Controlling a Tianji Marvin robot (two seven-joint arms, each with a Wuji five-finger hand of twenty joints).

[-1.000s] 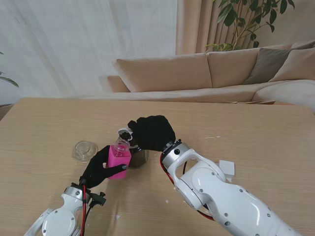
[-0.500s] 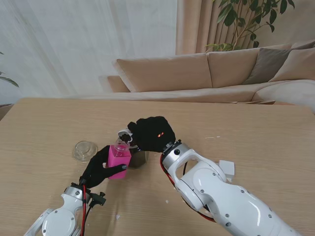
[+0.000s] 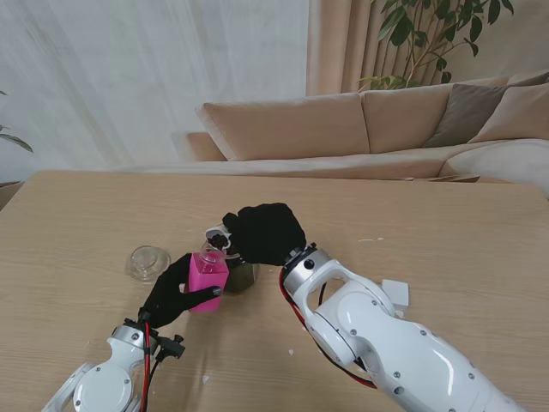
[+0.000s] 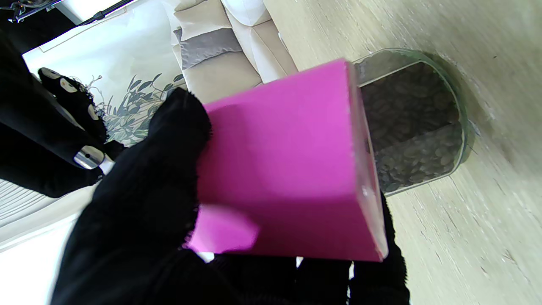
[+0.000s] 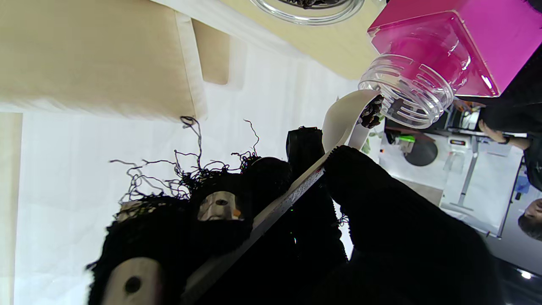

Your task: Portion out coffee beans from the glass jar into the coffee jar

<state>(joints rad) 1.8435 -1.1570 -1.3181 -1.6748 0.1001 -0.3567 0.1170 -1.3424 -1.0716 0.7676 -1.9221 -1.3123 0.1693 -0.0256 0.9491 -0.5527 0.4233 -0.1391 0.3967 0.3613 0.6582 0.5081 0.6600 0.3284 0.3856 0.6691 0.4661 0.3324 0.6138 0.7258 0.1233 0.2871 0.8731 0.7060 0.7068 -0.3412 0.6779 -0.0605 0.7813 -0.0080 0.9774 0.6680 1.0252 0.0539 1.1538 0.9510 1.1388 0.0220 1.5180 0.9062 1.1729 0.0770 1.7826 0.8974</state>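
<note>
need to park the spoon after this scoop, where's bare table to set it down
Bare wood lies right of the right hand, up to the white block, and on the far half toward the sofa. It's crowded around the pink jar, glass jar and lid.

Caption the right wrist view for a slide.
Right hand tips a spoon of coffee beans at the pink jar's mouth.

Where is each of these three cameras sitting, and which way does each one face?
Stand view: above the shoulders, looking down at the wooden table toward a sofa; both arms, the left robot hand and the right robot hand show.
Left wrist view: along the left fingers, facing the pink coffee jar they hold, with the glass jar of beans behind it.
Right wrist view: along the right fingers gripping a spoon of beans at the pink jar's open mouth.
Shared: all three show the pink coffee jar.
</note>
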